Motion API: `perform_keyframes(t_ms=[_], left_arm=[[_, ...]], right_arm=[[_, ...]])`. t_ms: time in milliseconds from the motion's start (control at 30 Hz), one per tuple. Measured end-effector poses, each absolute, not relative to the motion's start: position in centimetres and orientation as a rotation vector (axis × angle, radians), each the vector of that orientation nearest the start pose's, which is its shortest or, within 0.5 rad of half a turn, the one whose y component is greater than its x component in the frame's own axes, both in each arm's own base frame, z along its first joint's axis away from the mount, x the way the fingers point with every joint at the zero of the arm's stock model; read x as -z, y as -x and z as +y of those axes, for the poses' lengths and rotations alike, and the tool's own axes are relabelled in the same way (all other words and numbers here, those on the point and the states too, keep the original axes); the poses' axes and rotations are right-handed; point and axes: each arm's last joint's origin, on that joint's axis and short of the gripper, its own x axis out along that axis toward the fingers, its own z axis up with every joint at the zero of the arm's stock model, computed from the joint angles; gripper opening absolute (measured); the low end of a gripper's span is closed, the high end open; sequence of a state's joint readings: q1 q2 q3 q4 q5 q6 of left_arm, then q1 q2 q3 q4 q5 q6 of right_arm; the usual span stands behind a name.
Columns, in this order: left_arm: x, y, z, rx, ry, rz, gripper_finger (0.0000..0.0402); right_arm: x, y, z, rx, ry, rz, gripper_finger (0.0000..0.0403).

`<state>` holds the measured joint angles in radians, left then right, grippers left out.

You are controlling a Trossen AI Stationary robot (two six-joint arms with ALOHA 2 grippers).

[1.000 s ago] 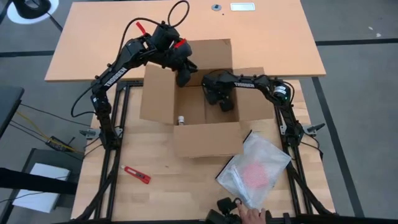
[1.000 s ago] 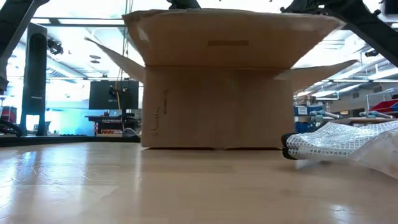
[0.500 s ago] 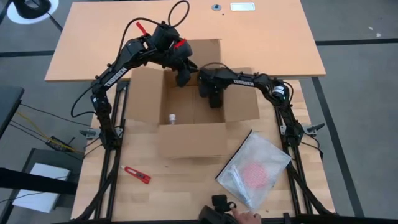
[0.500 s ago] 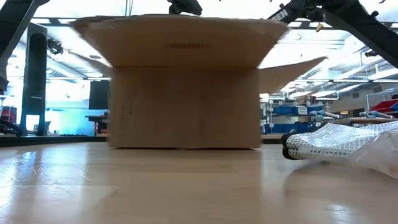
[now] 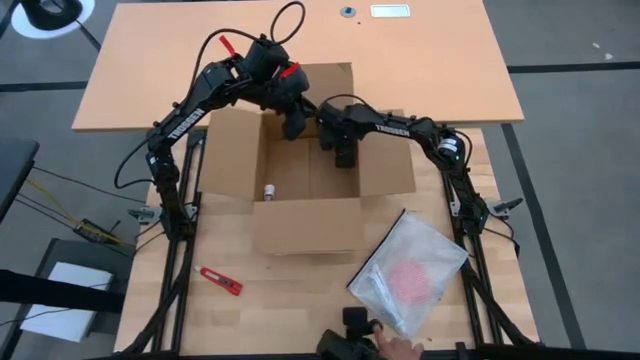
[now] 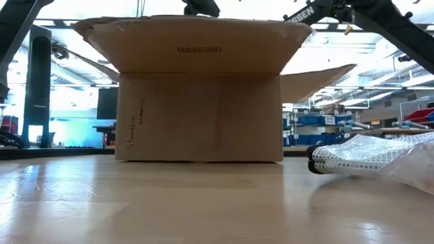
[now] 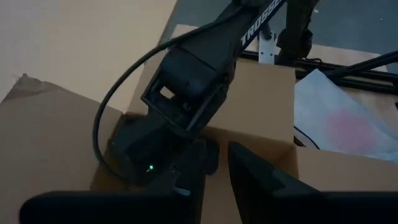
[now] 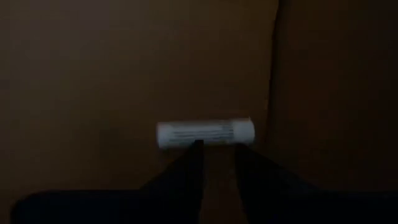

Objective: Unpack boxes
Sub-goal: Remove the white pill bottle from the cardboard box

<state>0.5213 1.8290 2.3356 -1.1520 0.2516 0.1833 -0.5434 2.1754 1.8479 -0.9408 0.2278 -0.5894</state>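
the carton [image 5: 300, 215] stands open on the pale wood bench [image 5: 290, 300], shelving in the room behind. right claw [image 8: 216, 152] nearly together, empty; left claw [image 7: 214, 165] slightly apart.

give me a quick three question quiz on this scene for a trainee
1. True or false: the carton stands on the table with its flaps open.
2. Which thing lies inside the carton? A) a small white tube B) a red-handled tool C) a roll of tape
3. Fill in: the clear plastic bag lies on the table outside the carton, on the ___ arm's side.

Key: 1 true; 2 A; 3 right
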Motion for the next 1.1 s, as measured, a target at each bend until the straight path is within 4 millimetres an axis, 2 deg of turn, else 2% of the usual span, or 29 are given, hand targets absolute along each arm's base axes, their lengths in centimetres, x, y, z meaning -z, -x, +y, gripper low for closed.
perform_keyframes(t_ms=[100, 200, 300, 400, 467, 600, 733, 933, 1100], left_arm=[[-47.1, -30.5, 16.7, -0.202, 0.075, 0.638, 0.0078], [-47.1, -30.5, 16.7, -0.201, 0.075, 0.640, 0.0078], [-47.1, -30.5, 16.7, -0.194, 0.076, 0.637, 0.0078], [-47.1, -30.5, 16.7, -0.189, 0.077, 0.635, 0.0078], [-47.1, -30.5, 16.7, -0.184, 0.070, 0.635, 0.0078], [-47.1, -30.6, 16.7, -0.181, 0.064, 0.632, 0.0078], [-47.1, -30.6, 16.6, -0.177, 0.065, 0.632, 0.0078], [-47.2, -30.6, 16.7, -0.176, 0.064, 0.628, 0.0078], [-47.1, -30.6, 16.6, -0.176, 0.066, 0.630, 0.0078]], right_arm=[[-19.2, -37.2, -24.0, 0.316, 0.261, 1.495, 0.0130], [-16.9, -35.5, -23.6, 0.258, 0.272, 1.627, 0.0160], [-15.5, -34.4, -23.2, 0.253, 0.292, 1.699, 0.0177], [-14.9, -34.0, -22.7, 0.237, 0.306, 1.751, 0.0181], [-14.6, -34.4, -22.6, 0.213, 0.279, 1.710, 0.0181], [-15.2, -35.4, -22.6, 0.169, 0.213, 1.603, 0.0175], [-15.6, -36.4, -22.9, 0.223, 0.146, 1.486, 0.0177], [-16.8, -37.7, -23.1, 0.213, 0.127, 1.379, 0.0205], [-17.7, -38.0, -23.1, 0.185, -0.116, 1.275, 0.0236]])
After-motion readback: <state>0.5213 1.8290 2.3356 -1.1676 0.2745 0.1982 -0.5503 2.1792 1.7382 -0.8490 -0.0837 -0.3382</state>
